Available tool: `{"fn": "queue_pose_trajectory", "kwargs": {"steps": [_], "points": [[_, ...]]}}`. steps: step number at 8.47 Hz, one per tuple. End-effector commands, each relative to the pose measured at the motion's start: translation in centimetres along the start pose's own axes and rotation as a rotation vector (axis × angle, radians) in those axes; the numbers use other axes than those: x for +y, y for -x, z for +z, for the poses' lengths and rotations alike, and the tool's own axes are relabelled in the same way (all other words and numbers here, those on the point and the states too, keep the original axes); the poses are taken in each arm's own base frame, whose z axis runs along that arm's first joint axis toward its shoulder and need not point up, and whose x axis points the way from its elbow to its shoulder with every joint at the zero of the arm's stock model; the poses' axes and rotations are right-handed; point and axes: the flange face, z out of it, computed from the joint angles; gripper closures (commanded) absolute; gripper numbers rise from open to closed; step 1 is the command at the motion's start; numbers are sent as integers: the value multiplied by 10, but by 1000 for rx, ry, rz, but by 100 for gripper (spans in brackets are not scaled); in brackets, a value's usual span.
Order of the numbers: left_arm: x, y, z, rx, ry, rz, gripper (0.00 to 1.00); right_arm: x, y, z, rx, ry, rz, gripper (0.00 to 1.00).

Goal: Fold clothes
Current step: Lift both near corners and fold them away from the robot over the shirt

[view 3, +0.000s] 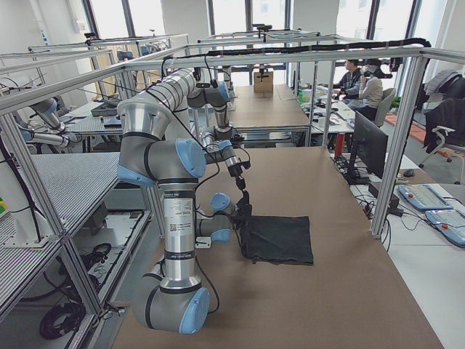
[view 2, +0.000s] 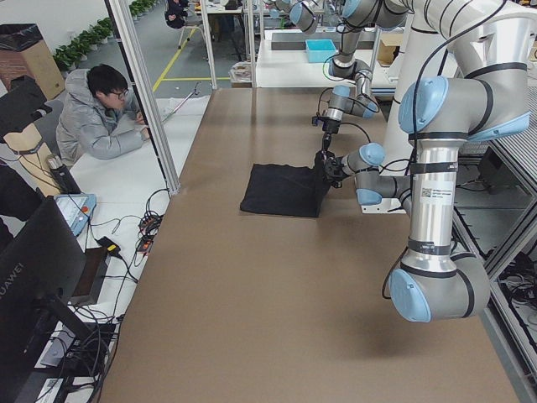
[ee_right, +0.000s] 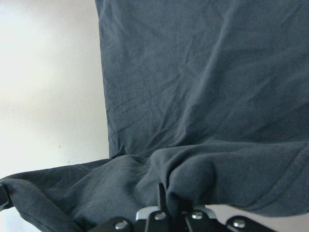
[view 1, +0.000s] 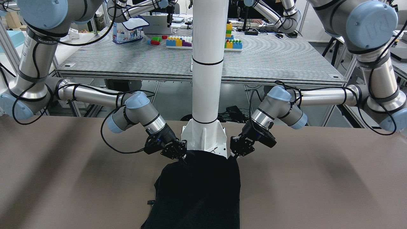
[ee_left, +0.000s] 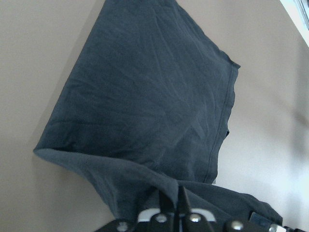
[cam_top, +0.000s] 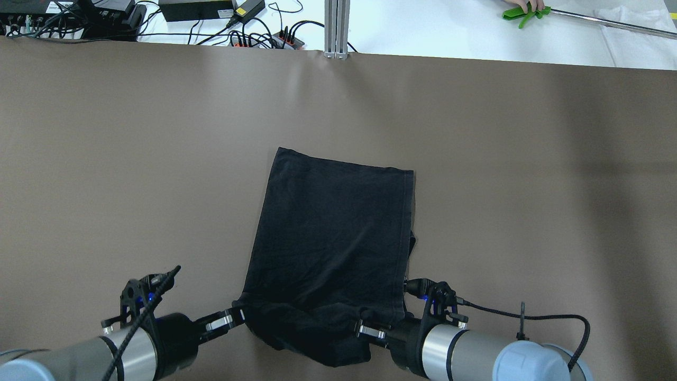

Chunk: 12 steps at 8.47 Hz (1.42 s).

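Note:
The clothes are one plain black garment (cam_top: 333, 238) lying mid-table, its far part flat and its near edge lifted and bunched. My left gripper (cam_top: 239, 315) is shut on the near left corner. In the left wrist view its closed fingertips (ee_left: 171, 199) pinch a raised fold of the cloth (ee_left: 154, 96). My right gripper (cam_top: 365, 327) is shut on the near right corner, and its fingertips (ee_right: 166, 197) are buried in a fold of the fabric (ee_right: 203, 87). From the front, the left gripper (view 1: 233, 156) and the right gripper (view 1: 182, 158) hold the garment (view 1: 198, 190) near the base.
The white robot pillar (view 1: 206, 79) stands just behind the garment. Cables and power supplies (cam_top: 158, 16) lie past the far table edge, and a hand holds a green tool (cam_top: 521, 13) at the far right. A seated person (view 2: 101, 117) is beside the table. Brown tabletop (cam_top: 529, 185) surrounds the garment.

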Motion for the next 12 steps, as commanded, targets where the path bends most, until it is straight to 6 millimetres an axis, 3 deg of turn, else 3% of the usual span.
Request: {"fn": "queue_pose_trajectory", "kwargs": {"steps": [1, 3, 6, 9, 12], "points": [[-44, -20, 26, 5, -46, 17, 100, -48, 25, 12, 2, -90, 3, 100], [-81, -36, 52, -5, -54, 6, 100, -83, 19, 28, 37, -151, 2, 100], [-130, -49, 94, -43, -96, 16, 100, -117, 19, 69, 86, -202, 1, 100], [-139, -48, 104, -55, -110, 17, 100, -135, 23, 89, 102, -230, 7, 100], [-146, -45, 108, -65, -122, 15, 100, -152, 17, 92, 119, -254, 14, 100]]}}
